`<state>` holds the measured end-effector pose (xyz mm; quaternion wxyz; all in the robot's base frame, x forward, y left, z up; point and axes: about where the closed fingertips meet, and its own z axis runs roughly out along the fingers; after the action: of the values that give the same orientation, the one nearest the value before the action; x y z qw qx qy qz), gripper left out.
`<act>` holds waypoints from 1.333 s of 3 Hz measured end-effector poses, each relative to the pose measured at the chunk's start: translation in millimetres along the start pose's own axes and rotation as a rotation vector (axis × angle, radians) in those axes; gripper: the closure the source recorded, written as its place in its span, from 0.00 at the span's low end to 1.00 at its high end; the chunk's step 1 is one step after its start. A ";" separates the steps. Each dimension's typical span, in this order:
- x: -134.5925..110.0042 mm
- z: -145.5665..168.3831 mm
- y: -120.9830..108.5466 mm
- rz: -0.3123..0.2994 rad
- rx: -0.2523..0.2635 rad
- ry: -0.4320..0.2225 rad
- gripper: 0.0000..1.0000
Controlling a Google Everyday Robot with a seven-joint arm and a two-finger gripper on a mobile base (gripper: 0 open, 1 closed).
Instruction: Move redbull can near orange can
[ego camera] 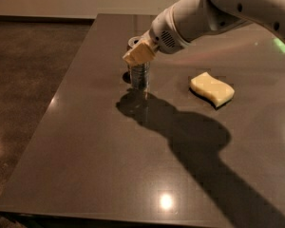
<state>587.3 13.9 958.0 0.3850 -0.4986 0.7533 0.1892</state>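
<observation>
The redbull can (139, 78) is a slim silver-grey can standing upright on the dark table (85, 141), left of centre at the back. My gripper (138, 54), with tan fingers (133, 57), is closed around the can's upper part, coming in from the upper right. The can's silver top (133, 42) shows just behind the fingers. The orange can is not in sight; it may be hidden behind the redbull can and the gripper. A dark patch lies at the can's left foot.
A yellow sponge (212, 88) lies on the table to the right of the can. The arm's shadow (190, 137) runs across the table's middle. The table's left edge (52, 103) drops to a brown floor.
</observation>
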 end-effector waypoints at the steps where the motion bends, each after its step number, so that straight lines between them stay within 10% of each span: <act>1: 10.5 3.5 -12.6 0.029 0.025 0.024 1.00; 3: 30.8 10.4 -28.9 0.123 0.075 0.062 1.00; 4: 36.9 9.0 -32.8 0.161 0.108 0.057 0.82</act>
<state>612.6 -16.6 927.2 0.3736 -0.4201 0.8106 0.1642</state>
